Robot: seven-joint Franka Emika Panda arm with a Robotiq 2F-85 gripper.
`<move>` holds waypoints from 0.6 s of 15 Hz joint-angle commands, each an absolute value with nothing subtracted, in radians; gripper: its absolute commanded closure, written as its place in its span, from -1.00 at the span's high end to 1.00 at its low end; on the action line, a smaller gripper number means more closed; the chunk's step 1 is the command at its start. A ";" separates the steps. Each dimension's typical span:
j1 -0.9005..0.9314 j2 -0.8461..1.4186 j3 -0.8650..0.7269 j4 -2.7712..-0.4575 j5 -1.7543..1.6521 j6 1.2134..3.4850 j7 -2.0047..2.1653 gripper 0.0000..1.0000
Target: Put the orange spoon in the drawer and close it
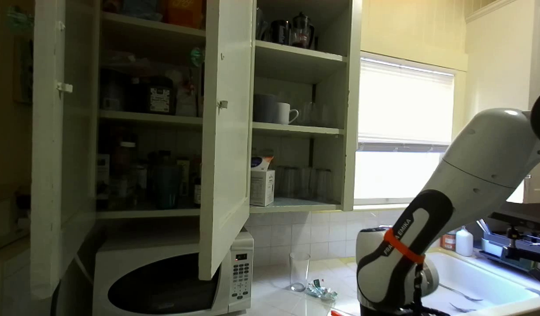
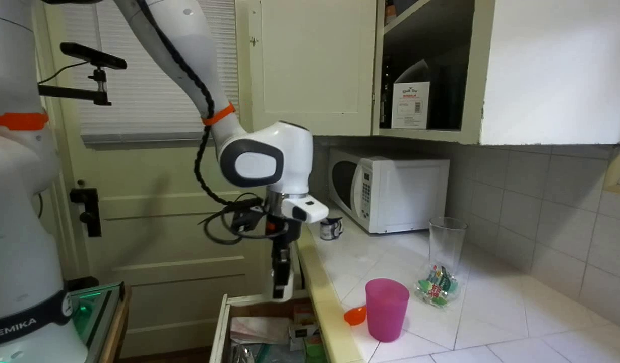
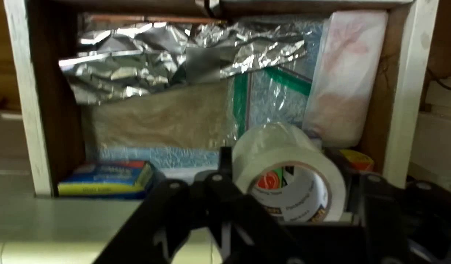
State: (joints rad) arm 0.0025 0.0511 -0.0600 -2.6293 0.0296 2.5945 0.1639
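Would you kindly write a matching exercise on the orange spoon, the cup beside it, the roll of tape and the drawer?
1. Orange spoon
2. Cup
3. Roll of tape
4. Drawer

A. held in the gripper
B. open
C. pink
D. on the counter, next to the cup

Right pairs: 1-D; 2-C; 3-A; 4-B

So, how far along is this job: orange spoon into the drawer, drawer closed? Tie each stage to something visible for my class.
Done: the drawer stands open. In hand: the pincer grips a packaging tape roll, not the orange spoon. Left: that spoon lies on the tiled counter, partly hidden by the pink tumbler, so picking it up, placing it and closing the drawer all remain.
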 commanded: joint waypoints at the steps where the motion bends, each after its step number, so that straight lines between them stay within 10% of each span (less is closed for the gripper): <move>1: -0.013 -0.021 -0.057 -2.888 0.089 2.795 0.291 -0.25; 9: -0.109 0.185 -0.105 -2.771 0.252 2.976 0.328 -0.25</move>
State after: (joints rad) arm -0.0795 0.1846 -0.1103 -2.7713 0.1818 2.9307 0.3462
